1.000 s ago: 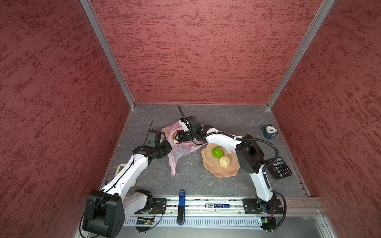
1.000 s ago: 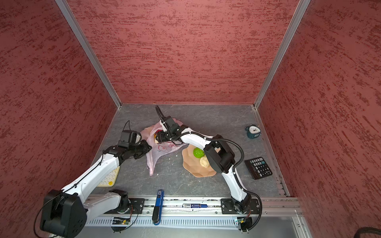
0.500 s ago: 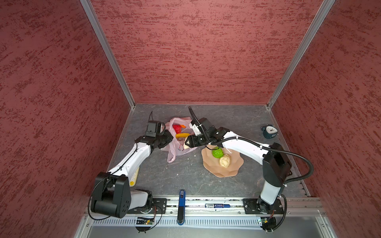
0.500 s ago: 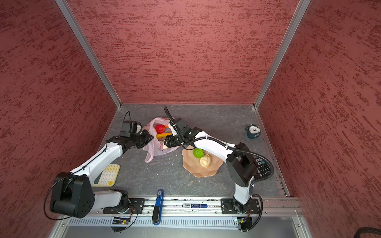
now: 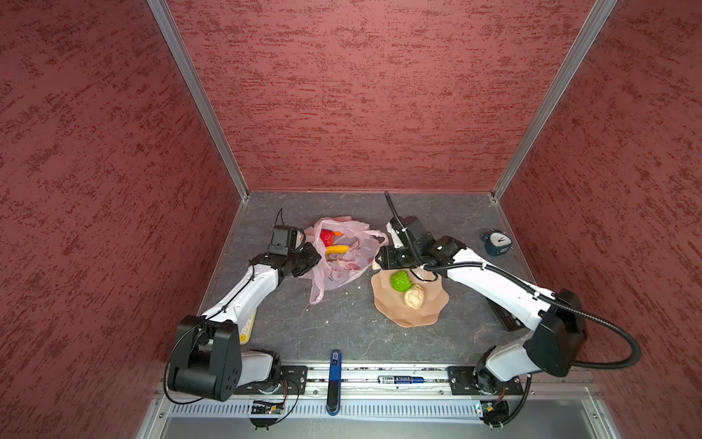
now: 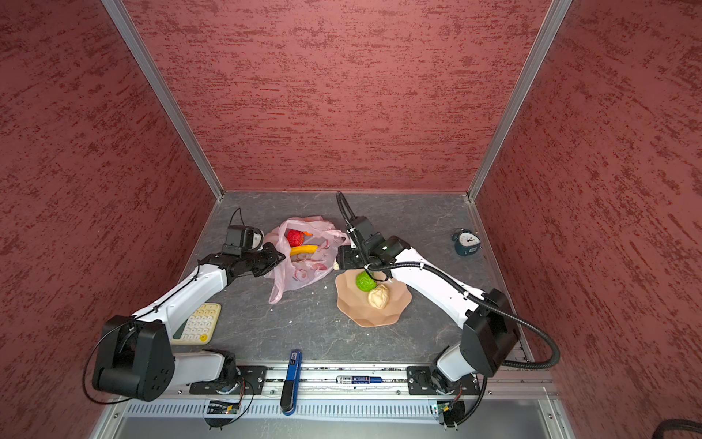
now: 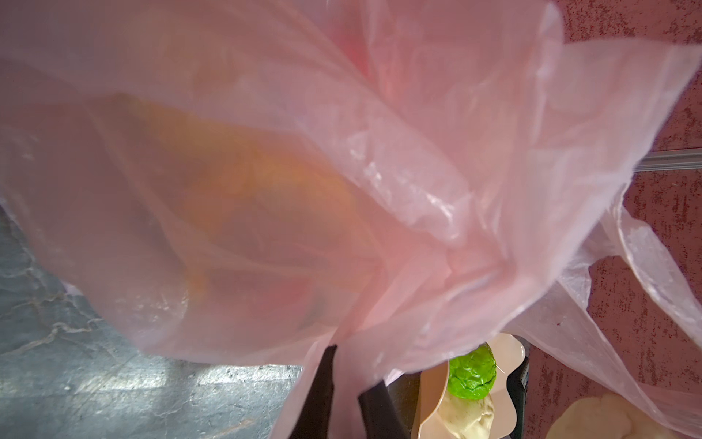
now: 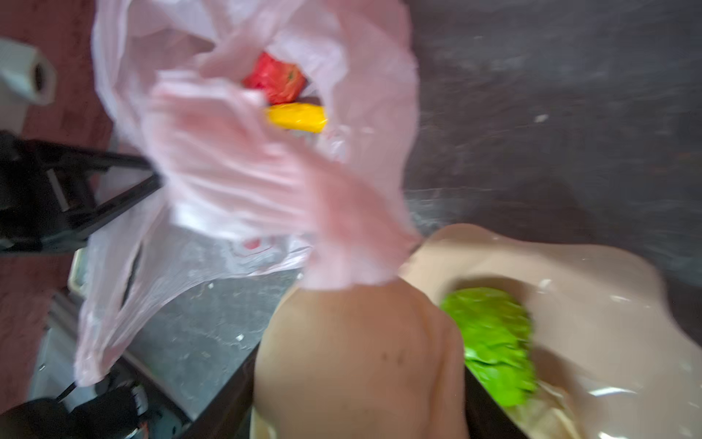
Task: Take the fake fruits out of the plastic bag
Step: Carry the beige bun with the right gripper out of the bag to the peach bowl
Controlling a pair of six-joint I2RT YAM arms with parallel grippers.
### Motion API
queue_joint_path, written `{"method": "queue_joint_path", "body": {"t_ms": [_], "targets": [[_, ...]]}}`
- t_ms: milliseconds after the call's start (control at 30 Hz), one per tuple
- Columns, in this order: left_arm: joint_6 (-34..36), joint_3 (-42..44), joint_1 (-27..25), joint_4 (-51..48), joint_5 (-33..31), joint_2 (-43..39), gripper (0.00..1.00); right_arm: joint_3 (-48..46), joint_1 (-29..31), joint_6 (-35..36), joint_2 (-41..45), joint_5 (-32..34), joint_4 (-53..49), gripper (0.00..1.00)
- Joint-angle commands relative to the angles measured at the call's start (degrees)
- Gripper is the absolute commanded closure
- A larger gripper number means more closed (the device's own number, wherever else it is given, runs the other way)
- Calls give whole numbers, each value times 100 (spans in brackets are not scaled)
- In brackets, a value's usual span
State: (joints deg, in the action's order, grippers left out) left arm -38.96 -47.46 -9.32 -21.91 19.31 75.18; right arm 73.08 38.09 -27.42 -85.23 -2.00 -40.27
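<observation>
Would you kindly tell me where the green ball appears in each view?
Both top views: green ball on the peach dish, right of the pink bag.
Left wrist: green ball past the pink bag.
Right wrist: green ball behind the held cream ball.
Shared landmark: the peach dish under it.

Top views: evenly lit from above, sharp; walls point(image 5: 380, 95) stretched toward edges. Soft shadows are cast on the table point(image 5: 342, 334). Right wrist view is motion-blurred; glare is seen on the dish point(image 8: 588, 273). In left wrist view the plastic bag point(image 7: 380, 152) is defocused.
</observation>
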Motion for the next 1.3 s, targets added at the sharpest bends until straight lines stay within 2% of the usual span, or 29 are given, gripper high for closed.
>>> {"method": "queue_joint_path", "body": {"t_ms": [0, 167, 300, 433, 733, 1267], "targets": [[117, 59, 8, -24, 55, -135, 87, 214, -296, 379, 165, 774, -945, 57], [112, 45, 1, -32, 63, -146, 87, 154, -757, 608, 340, 1222, -1094, 57], [165, 0, -31, -171, 40, -194, 86, 340, -852, 835, -34, 1750, -1341, 57], [207, -1, -43, -316, -28, -296, 86, 361, -897, 965, -306, 2009, -1440, 57], [205, 78, -62, -400, -70, -372, 86, -6, -908, 914, -577, 2005, -1255, 57], [161, 112, -67, -357, -96, -403, 86, -735, -908, 689, -739, 1146, -534, 54]]}}
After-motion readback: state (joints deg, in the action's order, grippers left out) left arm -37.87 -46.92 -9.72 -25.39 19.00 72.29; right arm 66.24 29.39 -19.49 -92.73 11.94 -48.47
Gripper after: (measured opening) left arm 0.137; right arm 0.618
